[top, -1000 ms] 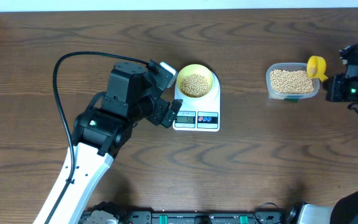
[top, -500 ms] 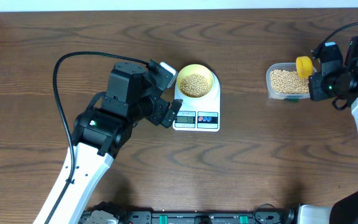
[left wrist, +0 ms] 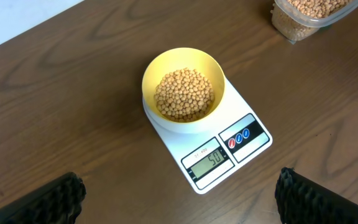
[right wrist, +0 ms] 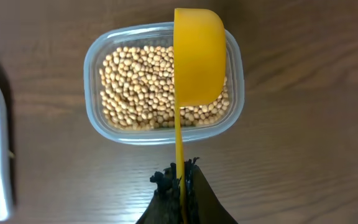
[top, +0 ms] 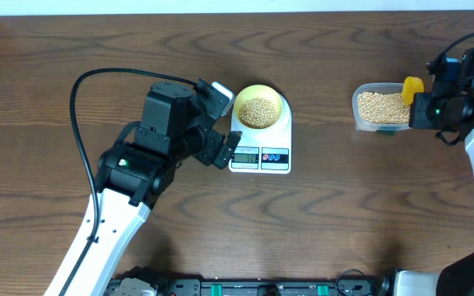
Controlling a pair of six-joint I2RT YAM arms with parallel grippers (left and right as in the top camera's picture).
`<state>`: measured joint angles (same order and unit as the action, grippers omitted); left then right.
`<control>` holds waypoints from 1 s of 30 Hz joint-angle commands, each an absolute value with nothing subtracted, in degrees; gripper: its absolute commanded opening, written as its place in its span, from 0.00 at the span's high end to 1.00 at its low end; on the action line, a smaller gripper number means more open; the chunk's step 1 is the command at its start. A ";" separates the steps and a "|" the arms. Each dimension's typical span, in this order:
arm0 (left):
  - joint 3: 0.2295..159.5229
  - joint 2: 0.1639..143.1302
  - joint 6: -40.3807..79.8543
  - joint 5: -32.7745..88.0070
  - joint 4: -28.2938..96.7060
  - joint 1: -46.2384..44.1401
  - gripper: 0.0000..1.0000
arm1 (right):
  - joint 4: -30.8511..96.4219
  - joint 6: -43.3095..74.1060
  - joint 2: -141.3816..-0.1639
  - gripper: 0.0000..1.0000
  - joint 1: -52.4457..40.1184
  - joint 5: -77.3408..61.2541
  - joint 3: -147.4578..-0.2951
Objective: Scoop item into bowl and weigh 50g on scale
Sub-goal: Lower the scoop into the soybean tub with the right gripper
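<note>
Still spread wide, the left gripper (top: 225, 125) has not moved beside the scale (left wrist: 241, 134), where the bowl (left wrist: 154, 68) holds the beans (left wrist: 184, 93). The left wrist view shows its display reading 50. Rightward, the scoop (right wrist: 199, 56) is over the tub (right wrist: 98, 62), its handle pinched in the right gripper (right wrist: 180, 180). Everything sits on a dark wooden table (top: 344, 214).

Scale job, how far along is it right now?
Done: the bowl sits on the scale with beans in it, and the display appears to read 50. In hand: the right gripper is shut on the yellow scoop's handle, holding it tipped sideways over the clear tub. The left gripper hangs open beside the scale, empty. Left: probably only setting the scoop down.
</note>
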<state>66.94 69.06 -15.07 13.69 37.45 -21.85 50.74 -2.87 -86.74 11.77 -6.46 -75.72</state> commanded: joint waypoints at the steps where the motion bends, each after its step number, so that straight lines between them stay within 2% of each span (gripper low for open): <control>1: 66.54 69.12 -15.42 14.55 37.50 -21.54 0.00 | 51.00 10.98 -87.64 0.99 11.60 -6.81 -75.61; 4: 66.54 69.12 -15.42 14.55 37.50 -21.54 0.00 | 51.24 16.78 -88.99 0.99 11.60 -6.85 -75.61; 10: 66.54 69.12 -15.42 14.55 37.50 -21.54 0.00 | 51.24 21.08 -91.85 0.97 11.57 -6.83 -75.61; 17: 66.54 69.12 -15.42 14.55 37.50 -21.54 0.00 | 50.78 21.21 -95.35 0.99 11.57 -10.72 -75.61; 21: 66.54 69.12 -15.42 14.55 37.50 -21.54 0.00 | 50.57 21.19 -95.70 0.96 11.57 -11.53 -75.61; 23: 66.54 69.12 -15.42 14.55 37.50 -21.54 0.00 | 50.61 21.15 -95.70 0.79 11.57 -11.53 -75.61; 24: 66.54 69.12 -15.42 14.55 37.50 -21.56 0.00 | 50.63 21.15 -95.70 0.64 11.57 -11.55 -75.61; 26: 66.54 69.12 -15.42 14.55 37.50 -21.56 0.00 | 50.83 21.10 -95.68 0.46 11.57 -11.53 -75.61; 30: 66.54 69.12 -15.40 14.55 37.50 -21.54 0.00 | 51.35 20.05 -95.70 0.22 11.68 -11.51 -75.61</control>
<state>66.94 69.06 -15.07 13.69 37.45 -21.85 51.13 20.62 -95.35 11.77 -11.03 -75.72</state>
